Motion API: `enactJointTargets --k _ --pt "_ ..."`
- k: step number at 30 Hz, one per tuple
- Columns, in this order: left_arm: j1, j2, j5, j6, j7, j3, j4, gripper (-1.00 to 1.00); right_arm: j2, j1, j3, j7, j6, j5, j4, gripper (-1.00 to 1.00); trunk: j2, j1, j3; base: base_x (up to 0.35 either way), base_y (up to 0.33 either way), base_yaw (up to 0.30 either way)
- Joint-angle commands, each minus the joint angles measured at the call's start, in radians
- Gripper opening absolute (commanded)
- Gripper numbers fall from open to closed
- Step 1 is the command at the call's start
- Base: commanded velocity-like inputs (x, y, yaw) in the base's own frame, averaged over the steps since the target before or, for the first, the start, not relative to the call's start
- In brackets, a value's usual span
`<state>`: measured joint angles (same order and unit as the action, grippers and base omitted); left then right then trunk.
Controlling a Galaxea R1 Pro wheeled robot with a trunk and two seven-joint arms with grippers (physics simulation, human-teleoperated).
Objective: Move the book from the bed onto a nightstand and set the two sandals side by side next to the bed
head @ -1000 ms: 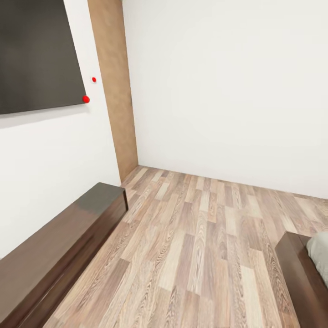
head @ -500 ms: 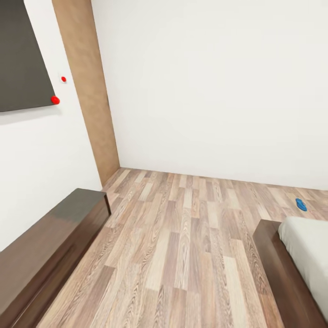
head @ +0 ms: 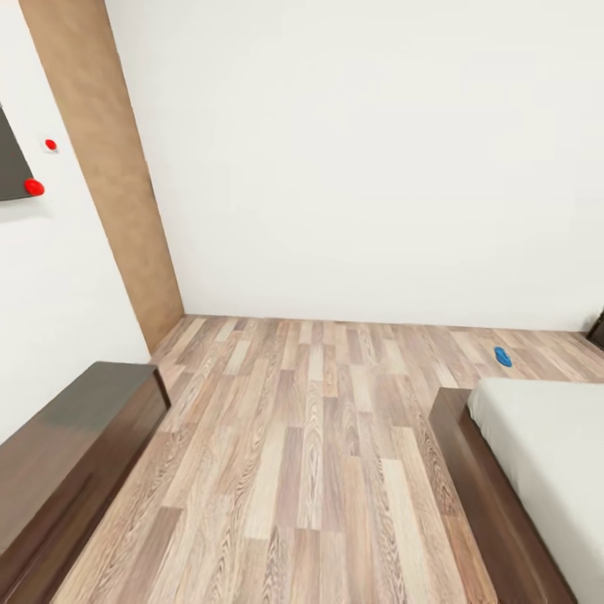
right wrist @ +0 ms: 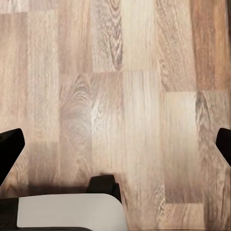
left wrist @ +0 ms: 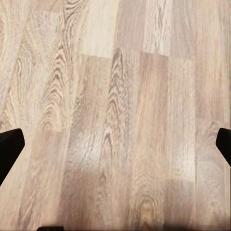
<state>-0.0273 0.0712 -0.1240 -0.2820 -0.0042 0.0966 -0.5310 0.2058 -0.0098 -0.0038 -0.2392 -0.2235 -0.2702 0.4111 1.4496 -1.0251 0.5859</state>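
Beyond the corner of the bed (head: 537, 436), near the far wall, one blue sandal (head: 502, 356) is lying on the wood-plank floor (head: 310, 436), well apart from the low dark cabinet (head: 67, 436) at the left. Both wrist cameras are looking down on bare planks, with the left gripper (left wrist: 115, 147) and right gripper (right wrist: 115, 147) spreading their fingers wide and carrying nothing. Judging by this, the task is barely beginning: the sandal is not yet picked up or paired.

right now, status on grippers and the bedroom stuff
Left gripper and right gripper open, empty, over plank floor. One bright blue flat sandal on floor beyond dark-framed grey-mattress bed. Path there open.
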Motion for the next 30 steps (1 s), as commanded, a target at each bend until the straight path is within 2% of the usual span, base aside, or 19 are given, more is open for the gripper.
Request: enactJointTargets --k 1,9,24,30 --pt "0.000 -0.001 -0.011 -0.003 0.000 0.004 0.000 1.00 0.001 -0.001 -0.001 -0.008 -0.002 -0.011 -0.002 1.00 0.000 0.000 0.001 0.000 0.000 -0.282" --pt "0.000 -0.001 -0.010 -0.003 0.000 0.003 0.000 1.00 0.000 -0.001 0.002 -0.012 -0.002 -0.011 -0.004 1.00 0.000 0.000 0.001 0.000 0.000 -0.224" --pt "0.000 -0.002 -0.010 -0.003 0.000 0.002 0.000 1.00 -0.001 -0.001 0.005 -0.016 -0.002 -0.014 -0.014 1.00 0.000 0.000 0.001 0.003 0.000 -0.012" --pt "0.000 -0.002 -0.010 -0.003 0.000 0.002 0.000 1.00 0.000 -0.001 0.000 -0.016 -0.002 -0.012 -0.014 1.00 0.000 0.000 0.001 0.225 0.000 0.000"
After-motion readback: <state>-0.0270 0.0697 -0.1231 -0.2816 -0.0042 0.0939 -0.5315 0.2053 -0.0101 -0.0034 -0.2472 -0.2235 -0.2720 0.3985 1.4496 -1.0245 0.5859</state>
